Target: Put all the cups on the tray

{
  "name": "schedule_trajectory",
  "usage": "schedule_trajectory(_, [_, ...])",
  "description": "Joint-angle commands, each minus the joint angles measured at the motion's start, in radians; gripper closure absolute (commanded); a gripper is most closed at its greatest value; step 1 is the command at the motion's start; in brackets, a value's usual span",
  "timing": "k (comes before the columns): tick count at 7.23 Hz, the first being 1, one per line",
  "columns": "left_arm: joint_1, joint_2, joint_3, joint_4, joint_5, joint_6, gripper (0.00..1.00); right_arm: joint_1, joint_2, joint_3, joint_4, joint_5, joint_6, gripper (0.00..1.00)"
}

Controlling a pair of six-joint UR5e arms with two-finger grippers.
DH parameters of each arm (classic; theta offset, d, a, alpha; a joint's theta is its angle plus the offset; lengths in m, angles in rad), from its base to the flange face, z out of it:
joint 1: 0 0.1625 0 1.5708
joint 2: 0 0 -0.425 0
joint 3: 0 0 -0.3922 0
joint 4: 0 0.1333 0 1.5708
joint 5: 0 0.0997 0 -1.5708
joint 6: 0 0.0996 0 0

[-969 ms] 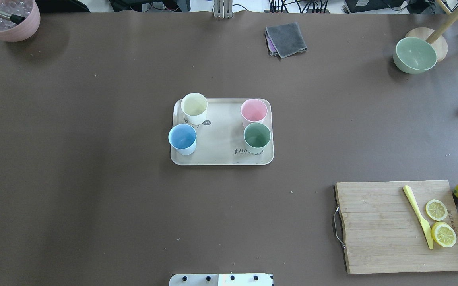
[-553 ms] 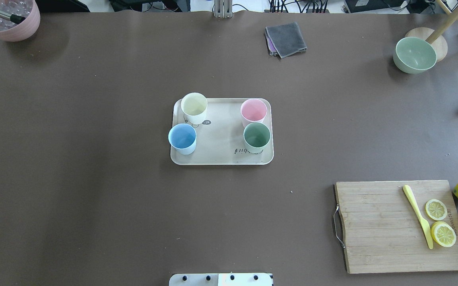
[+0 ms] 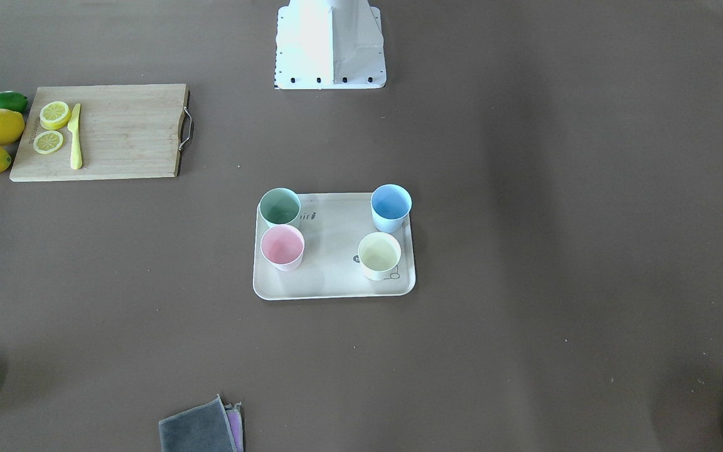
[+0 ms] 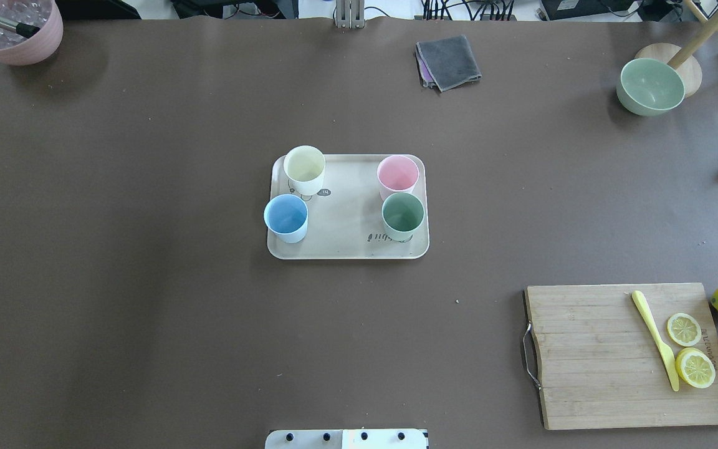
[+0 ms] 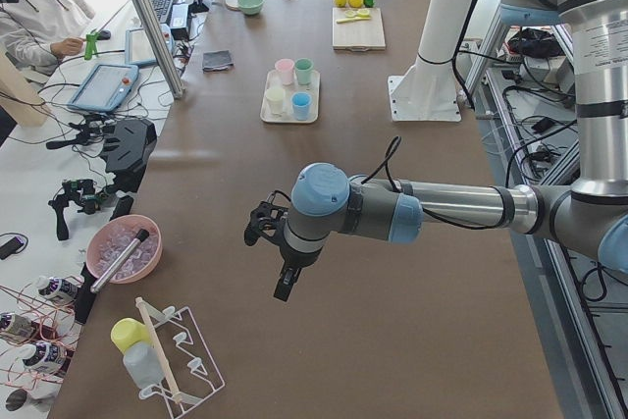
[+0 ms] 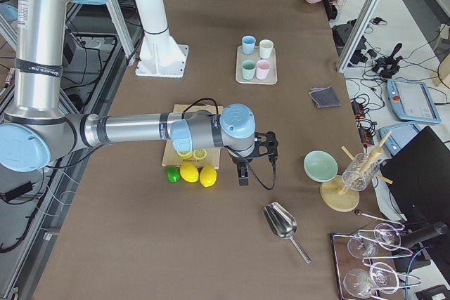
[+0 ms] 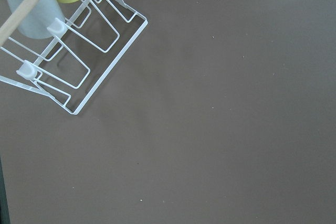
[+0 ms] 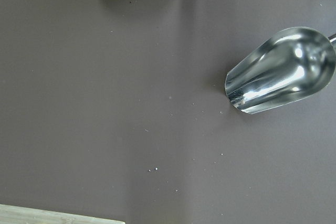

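Cups point(image 4: 304, 165), all four upright on the tray point(image 4: 346, 218), look light, stiff, probably slippery; pinch one wall at the rim. Whether the left gripper point(image 5: 283, 287) or right gripper point(image 6: 242, 175) is wide or narrow, I cannot tell.

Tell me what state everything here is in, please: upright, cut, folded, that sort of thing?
cream cup, upright on tray, empty
blue cup, upright on tray, empty
pink cup, upright on tray, empty
green cup, upright on tray, empty
lemon slices, cut, flat on cutting board
grey cloth, folded
metal scoop, lying down, empty
left end effector, cannot tell open or shut
right end effector, cannot tell open or shut
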Motion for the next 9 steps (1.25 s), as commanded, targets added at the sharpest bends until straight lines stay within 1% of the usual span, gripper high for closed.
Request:
schedule_trajectory(1, [-0.001,0.003,0.007,0.003,0.004,0.002,0.02,0.029,-0.004,0.005,0.001,-0.047,-0.121,0.0])
schedule_trajectory(2, [0.001,0.003,0.008,0.003,0.007,0.002,0.02,0.022,-0.016,0.0,-0.009,-0.12,-0.184,0.0])
schedule_trajectory(3, [-0.001,0.005,0.001,0.001,-0.004,0.0,0.02,0.025,-0.03,0.003,-0.01,-0.148,-0.188,0.0])
schedule_trajectory(9, [-0.001,0.011,0.015,0.006,0.01,-0.001,0.02,0.02,-0.039,0.002,-0.013,-0.136,-0.186,0.0])
